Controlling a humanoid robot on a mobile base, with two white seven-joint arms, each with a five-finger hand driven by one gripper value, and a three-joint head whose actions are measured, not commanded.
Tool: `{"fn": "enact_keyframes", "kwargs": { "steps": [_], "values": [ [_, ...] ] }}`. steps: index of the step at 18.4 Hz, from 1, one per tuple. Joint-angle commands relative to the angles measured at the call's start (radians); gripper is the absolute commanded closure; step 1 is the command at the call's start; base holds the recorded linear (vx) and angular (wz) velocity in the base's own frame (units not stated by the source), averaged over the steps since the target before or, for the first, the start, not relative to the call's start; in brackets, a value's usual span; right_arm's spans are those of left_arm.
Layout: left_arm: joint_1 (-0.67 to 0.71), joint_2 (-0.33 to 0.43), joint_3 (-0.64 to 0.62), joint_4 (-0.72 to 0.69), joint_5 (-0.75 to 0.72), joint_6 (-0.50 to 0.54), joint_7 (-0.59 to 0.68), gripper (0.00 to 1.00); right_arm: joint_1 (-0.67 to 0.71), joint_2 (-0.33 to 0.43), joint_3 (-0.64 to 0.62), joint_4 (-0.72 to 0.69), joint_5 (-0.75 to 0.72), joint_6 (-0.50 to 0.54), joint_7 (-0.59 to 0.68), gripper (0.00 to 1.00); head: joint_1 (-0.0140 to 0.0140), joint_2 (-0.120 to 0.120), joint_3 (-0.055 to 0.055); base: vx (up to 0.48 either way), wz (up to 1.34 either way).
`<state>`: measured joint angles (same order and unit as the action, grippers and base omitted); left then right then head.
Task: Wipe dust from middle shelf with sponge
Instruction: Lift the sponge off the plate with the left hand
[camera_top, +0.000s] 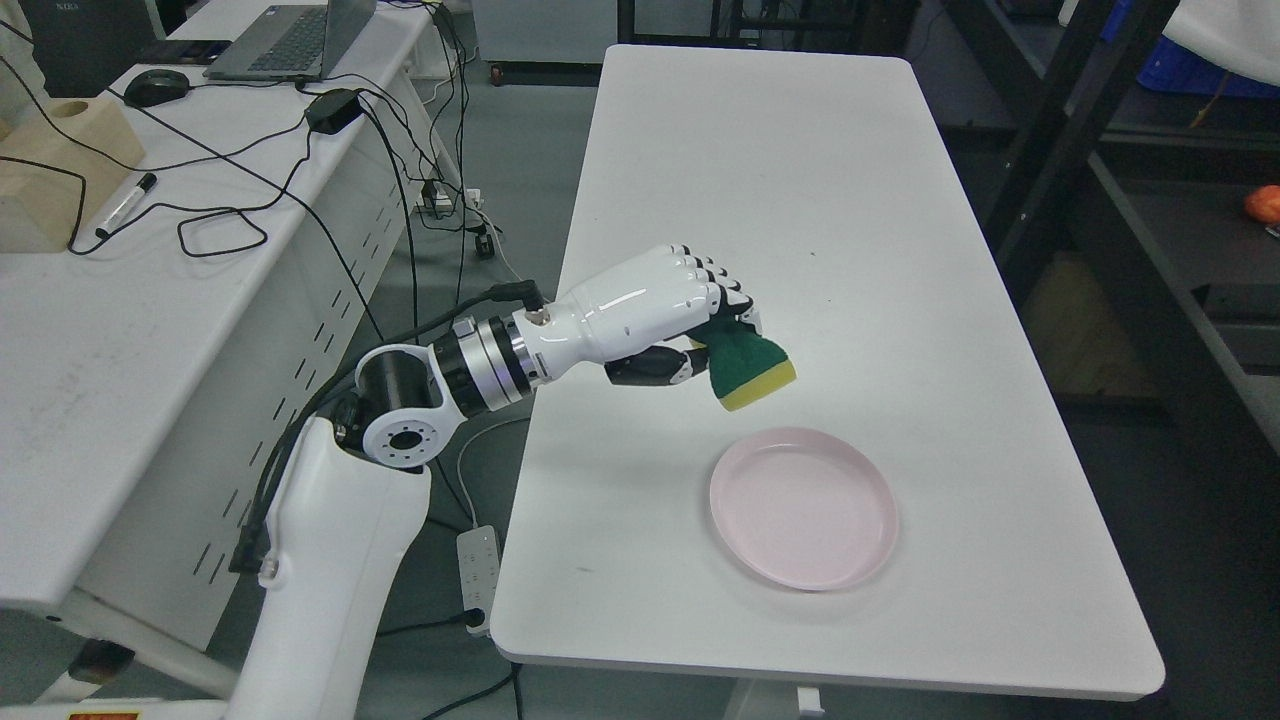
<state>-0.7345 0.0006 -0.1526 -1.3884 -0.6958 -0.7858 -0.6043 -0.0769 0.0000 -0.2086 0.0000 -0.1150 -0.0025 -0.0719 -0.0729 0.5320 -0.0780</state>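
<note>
Head view. My left hand (660, 315): white shell, dark finger joints, reaching in from the lower left over the white counter (800, 200). Fingers curled tight around the sponge (750, 365), thumb tucked beneath it.

Sponge: green scouring face toward the camera, yellow foam along the lower right edge; it sticks out of my grip to the right and hangs clear above the counter surface, casting a shadow below.

Pink plate (805, 507): round, shallow, resting flat on the counter, near the front edge, below and slightly right of the sponge, not touching it.

Dark shelf rack (1130, 200): right of the counter, well apart from my hand.

Second counter (100, 350), left: laptop (290, 40), mouse (155, 87), marker pen (125, 205), black cables (220, 220). Power strip (478, 575) on the floor between the two.
</note>
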Motion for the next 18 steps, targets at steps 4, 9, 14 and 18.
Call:
{"fn": "enact_keyframes", "kwargs": {
  "steps": [4, 9, 14, 18],
  "values": [
    [0.0, 0.017, 0.062, -0.055, 0.013, 0.0, 0.001, 0.99, 0.0, -0.017, 0.0, -0.017, 0.0, 0.075, 0.0, 0.0, 0.0, 0.0, 0.0, -0.183, 0.06],
    [-0.005, 0.017, 0.064, -0.055, 0.013, 0.0, 0.001, 0.99, 0.0, -0.017, 0.0, -0.017, 0.0, 0.073, -0.002, 0.0, 0.0, 0.0, 0.0, -0.252, -0.08],
    [-0.014, 0.017, 0.064, -0.055, 0.018, 0.0, 0.001, 0.99, 0.0, -0.017, 0.0, -0.017, 0.0, 0.073, 0.0, 0.0, 0.0, 0.0, 0.0, -0.234, -0.45],
    [-0.051, 0.017, 0.064, -0.055, 0.032, 0.0, 0.0, 0.99, 0.0, -0.017, 0.0, -0.017, 0.0, 0.073, 0.0, 0.0, 0.0, 0.0, 0.0, -0.254, -0.67]
  ]
}}
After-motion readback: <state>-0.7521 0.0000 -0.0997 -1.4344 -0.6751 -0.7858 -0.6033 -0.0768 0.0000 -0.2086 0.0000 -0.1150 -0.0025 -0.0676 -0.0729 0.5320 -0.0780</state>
